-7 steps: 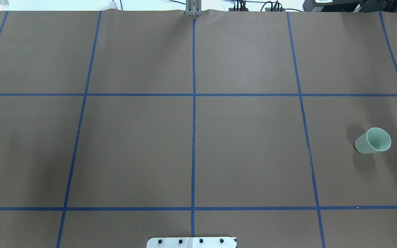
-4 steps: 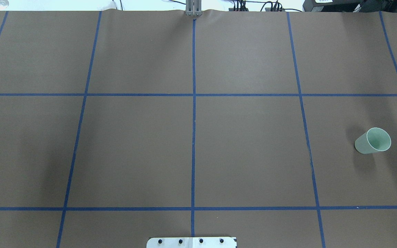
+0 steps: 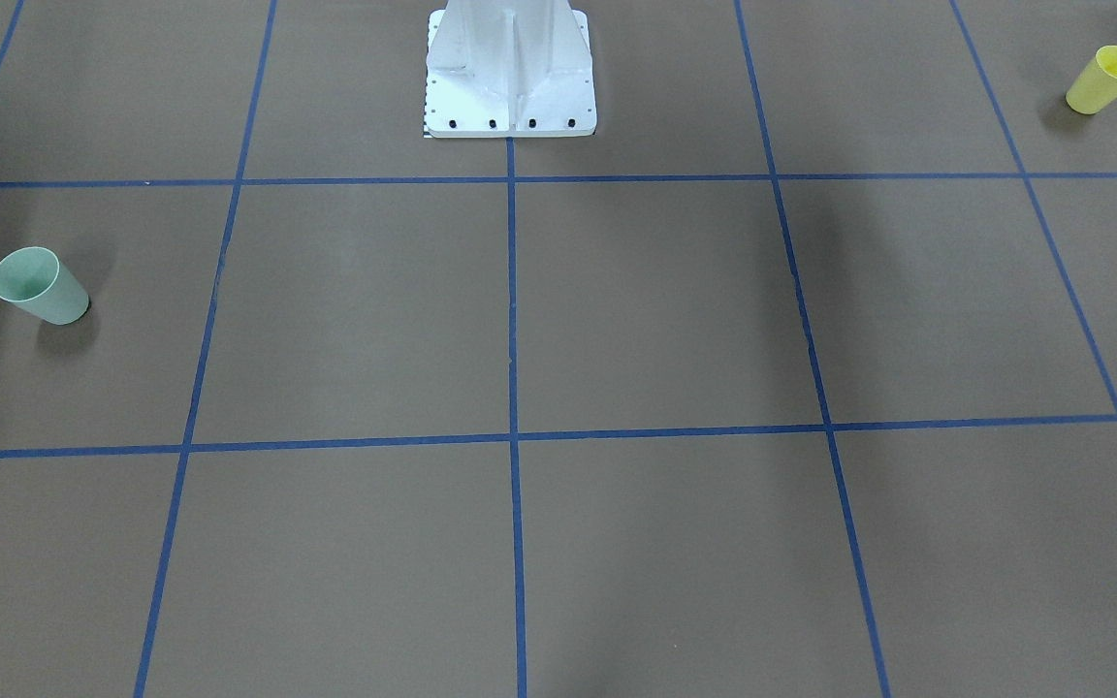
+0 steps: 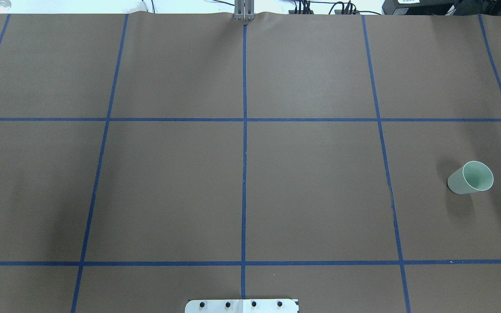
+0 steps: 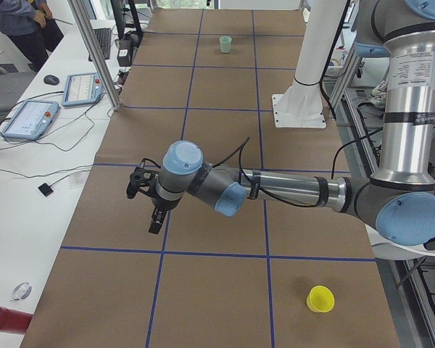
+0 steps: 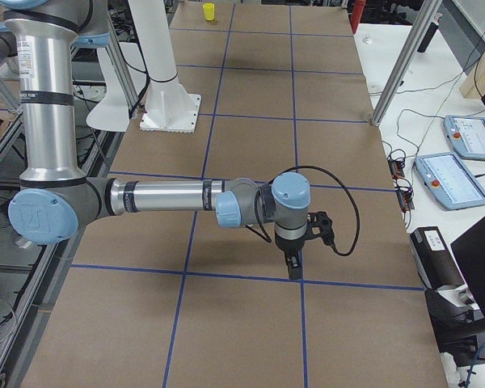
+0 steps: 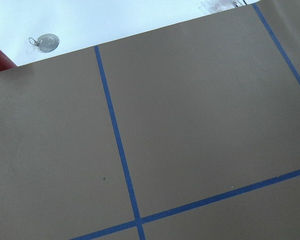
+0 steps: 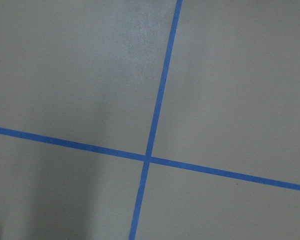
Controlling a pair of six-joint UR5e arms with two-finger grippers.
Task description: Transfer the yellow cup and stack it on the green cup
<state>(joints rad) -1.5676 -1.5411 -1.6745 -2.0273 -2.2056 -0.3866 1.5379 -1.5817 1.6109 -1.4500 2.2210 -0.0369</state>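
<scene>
Overhead exterior gives us the table (image 4: 168, 182), brown paper marked with a blue tape grid. From the side views we see the left arm (image 5: 290, 190) stretched high over the table's left half and the right arm (image 6: 170, 196) over its right half. The left gripper (image 5: 154, 228) and right gripper (image 6: 295, 273) point down above bare paper; we cannot tell how wide either stands. The green cup (image 4: 470, 177) stands upright near the right end. The yellow cup (image 3: 1104, 79) stands upright at the left end, near the robot's edge, well apart from both tools.
</scene>
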